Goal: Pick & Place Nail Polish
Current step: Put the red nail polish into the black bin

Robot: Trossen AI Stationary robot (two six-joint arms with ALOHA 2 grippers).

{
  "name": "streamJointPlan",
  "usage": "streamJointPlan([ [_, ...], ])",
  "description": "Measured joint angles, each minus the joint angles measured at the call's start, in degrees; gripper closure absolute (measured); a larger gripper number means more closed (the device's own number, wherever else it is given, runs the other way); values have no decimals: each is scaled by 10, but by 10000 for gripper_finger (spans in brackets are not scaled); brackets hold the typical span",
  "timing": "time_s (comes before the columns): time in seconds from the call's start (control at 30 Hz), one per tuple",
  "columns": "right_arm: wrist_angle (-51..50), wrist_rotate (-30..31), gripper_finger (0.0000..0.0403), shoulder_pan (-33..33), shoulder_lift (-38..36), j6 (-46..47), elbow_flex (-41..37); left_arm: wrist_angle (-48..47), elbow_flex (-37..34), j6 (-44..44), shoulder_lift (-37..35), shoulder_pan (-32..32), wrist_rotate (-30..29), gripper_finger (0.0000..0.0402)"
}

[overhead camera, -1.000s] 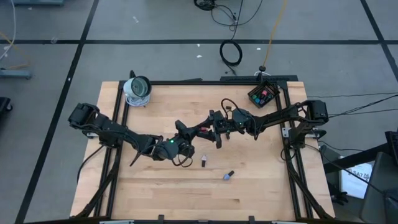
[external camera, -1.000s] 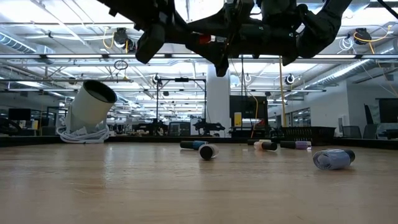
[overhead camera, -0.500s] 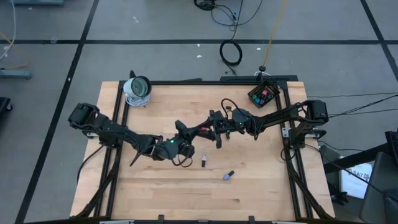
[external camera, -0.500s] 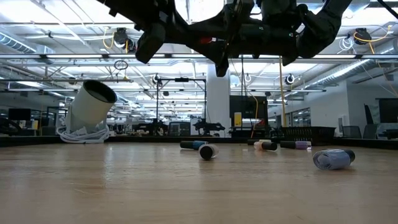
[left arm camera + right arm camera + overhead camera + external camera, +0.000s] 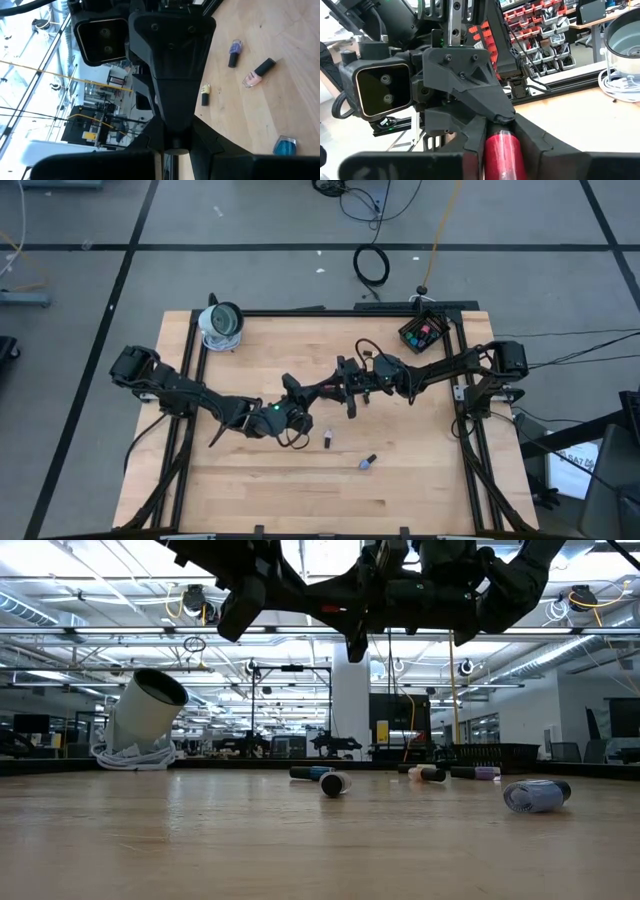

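Note:
High above the middle of the table, my two grippers meet nose to nose around one red nail polish bottle [image 5: 502, 150]. My left gripper [image 5: 313, 395] comes from the table's left and is shut on the bottle. My right gripper [image 5: 347, 391] comes from the right and is shut on it too. In the low view the bottle's red [image 5: 335, 608] shows between the dark hands, well above the wood. Other nail polish bottles lie on their sides on the table: one dark-capped [image 5: 328, 439] and one bluish [image 5: 367, 463]. My left gripper [image 5: 174, 150] pinches the bottle's dark end [image 5: 174, 144] between its two fingers, coming about level from the table's left. The bottle is lifted clear of the table. My right gripper [image 5: 502, 145] pinches the red body [image 5: 503, 142] between its two fingers [image 5: 476, 132], coming about level from the table's right, along the bottle. The bottle lies roughly level between the two hands.
A small black box [image 5: 423, 332] with bottles in it stands at the far right corner. A white round lamp-like thing [image 5: 222, 323] with a coiled cable lies at the far left. Purple [image 5: 234, 50], pink [image 5: 257, 74], yellow [image 5: 205, 93] and blue [image 5: 286, 146] bottles lie on the wood.
My right gripper's fingers have shut on the red bottle that my left gripper holds up. Both hands have kept their places.

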Motion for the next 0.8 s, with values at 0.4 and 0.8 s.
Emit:
streamJointPlan([
  [0.4,1,-5,345,0,-1,-13,0,23,0,-179,-2,4,-14,232],
  [0.8,-42,7,346,-39,-4,-27,-1,-96,1,-416,-86,0,144,93],
])
